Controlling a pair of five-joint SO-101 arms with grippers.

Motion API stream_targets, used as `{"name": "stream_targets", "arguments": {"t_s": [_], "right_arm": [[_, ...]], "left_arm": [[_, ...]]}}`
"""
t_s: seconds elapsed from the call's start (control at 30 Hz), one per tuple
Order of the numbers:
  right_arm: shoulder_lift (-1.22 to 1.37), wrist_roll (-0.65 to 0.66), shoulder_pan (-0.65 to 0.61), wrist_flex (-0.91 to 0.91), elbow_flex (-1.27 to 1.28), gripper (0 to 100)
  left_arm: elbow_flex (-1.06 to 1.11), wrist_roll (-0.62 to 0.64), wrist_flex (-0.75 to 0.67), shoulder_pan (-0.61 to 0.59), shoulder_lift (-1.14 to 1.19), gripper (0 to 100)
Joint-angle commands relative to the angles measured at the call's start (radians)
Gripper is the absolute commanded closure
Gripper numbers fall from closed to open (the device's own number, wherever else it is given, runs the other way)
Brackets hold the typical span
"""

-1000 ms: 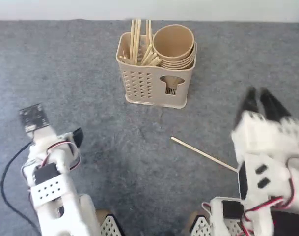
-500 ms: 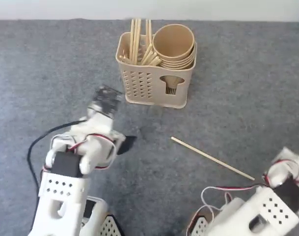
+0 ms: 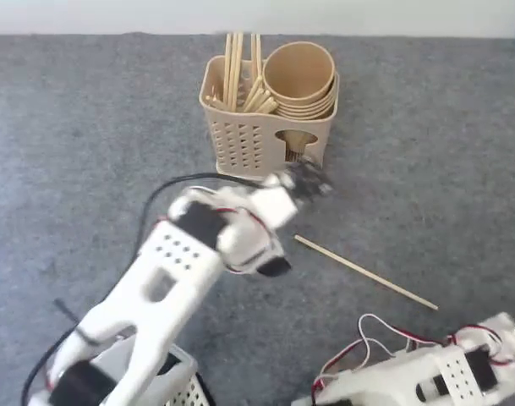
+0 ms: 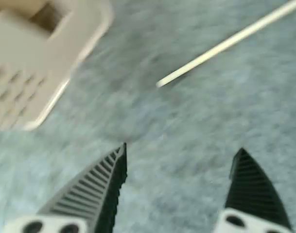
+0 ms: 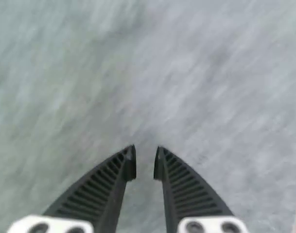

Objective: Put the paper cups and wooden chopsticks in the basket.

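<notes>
Grey felt-like mat [image 3: 79, 127] covers the table out to the frame edges, with a pale strip along the top.

Left arm [image 3: 177, 258] slants from lower left to centre frame. Left gripper [image 4: 182, 148]: jaws wide apart, nothing held, hanging over the mat between the basket and the stray stick. Right arm [image 3: 435, 381] lies low along the lower right. Right gripper [image 5: 145, 148]: tips almost together, a thin gap between them, empty, over the mat.

Beige slotted basket [image 3: 261, 144] stands upper centre. Stacked paper cups [image 3: 299, 72] fill its right compartment, and upright chopsticks [image 3: 236, 63] fill the left, poking above the rim.

One loose chopstick [image 3: 365, 272] lies flat, right of centre, sloping down to the right, with its upper end nearest the left gripper.

Handling, as judged: light, thin, stiff wood that rolls easily and pivots if pinched near an end. Best taken near mid-length, jaws across the shaft. The soft mat should let the tips press down around it.

Room: plain mat runs along both long sides of the stick, so the jaws can straddle it. Its lower end sits near the right arm. Entry to the basket must be from above, past the protruding sticks.
</notes>
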Motion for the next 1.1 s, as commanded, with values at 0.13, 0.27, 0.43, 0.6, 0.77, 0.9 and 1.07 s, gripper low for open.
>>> {"name": "stream_targets", "arguments": {"t_s": [0.13, 0.27, 0.43, 0.6, 0.77, 0.9, 1.07], "right_arm": [[-0.012, 0.025, 0.133, -0.054, 0.020, 92.3], [-0.012, 0.035, 0.139, -0.054, 0.020, 92.3], [-0.010, 0.069, 0.139, -0.054, 0.020, 92.3], [-0.004, 0.071, 0.139, -0.045, 0.020, 92.3], [-0.005, 0.071, 0.139, -0.045, 0.020, 92.3], [-0.010, 0.071, 0.139, -0.048, 0.020, 92.3], [-0.010, 0.071, 0.139, -0.048, 0.020, 92.3]], "left_arm": [[-0.036, -0.166, -0.226, 0.112, 0.130, 68], [-0.048, -0.216, -0.381, 0.112, 0.273, 68], [-0.151, -0.235, -0.413, 0.133, 0.470, 68], [-0.271, -0.236, -0.413, 0.133, 0.618, 68], [-0.355, -0.236, -0.413, 0.133, 0.695, 68], [-0.394, -0.236, -0.413, 0.138, 0.736, 68], [-0.398, -0.238, -0.413, 0.149, 0.781, 70]]}}
